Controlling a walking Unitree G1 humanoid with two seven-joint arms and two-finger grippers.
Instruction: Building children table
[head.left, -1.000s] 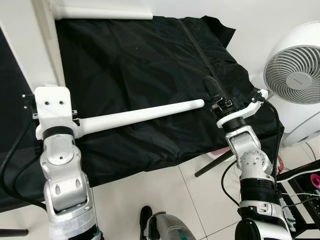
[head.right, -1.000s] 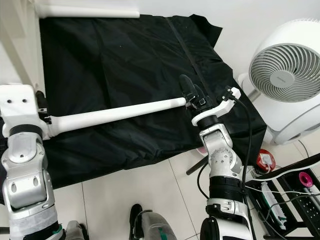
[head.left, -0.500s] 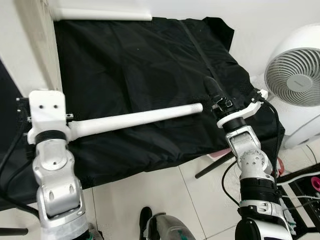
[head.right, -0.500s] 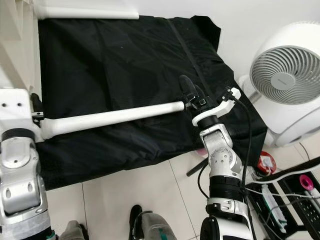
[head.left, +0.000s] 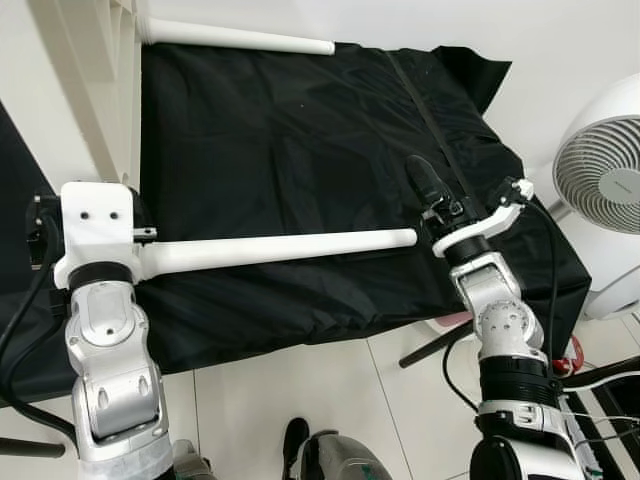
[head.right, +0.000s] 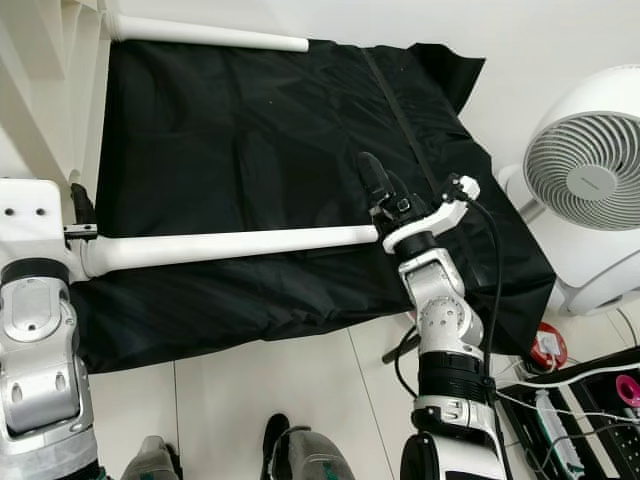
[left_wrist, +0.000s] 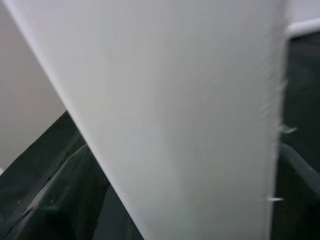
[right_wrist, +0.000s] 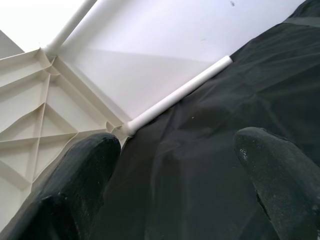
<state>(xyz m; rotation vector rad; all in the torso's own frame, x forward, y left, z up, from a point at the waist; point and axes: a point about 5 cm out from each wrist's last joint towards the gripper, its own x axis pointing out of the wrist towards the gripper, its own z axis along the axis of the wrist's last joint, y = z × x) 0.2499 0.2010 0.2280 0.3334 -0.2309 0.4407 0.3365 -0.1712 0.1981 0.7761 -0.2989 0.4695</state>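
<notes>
Item: fitted white table leg (head.left: 280, 248), held level above the black cloth (head.left: 280, 130), its free end just beside my right tool (head.left: 428, 190). Its other end sits at my left tool (head.left: 98, 225); the left wrist view has the tabletop's edge pressed up close, so I judge it clamped on that edge, though I cannot see the fingers themselves.

Item: right tool, fingers (right_wrist: 82, 170) spread apart, holding nothing.

Item: white tabletop (right_wrist: 30, 105), ribbed underside showing, standing at the cloth's left edge. Another fitted leg (right_wrist: 177, 92) projects from its corner along the far side of the cloth.

Status, my estimate: at least three legs mounted, none in hand, remainder unaccounted for. Assembly is well along.

Surroundings: white fan (head.right: 585, 180), tiled floor (head.left: 300, 390).
</notes>
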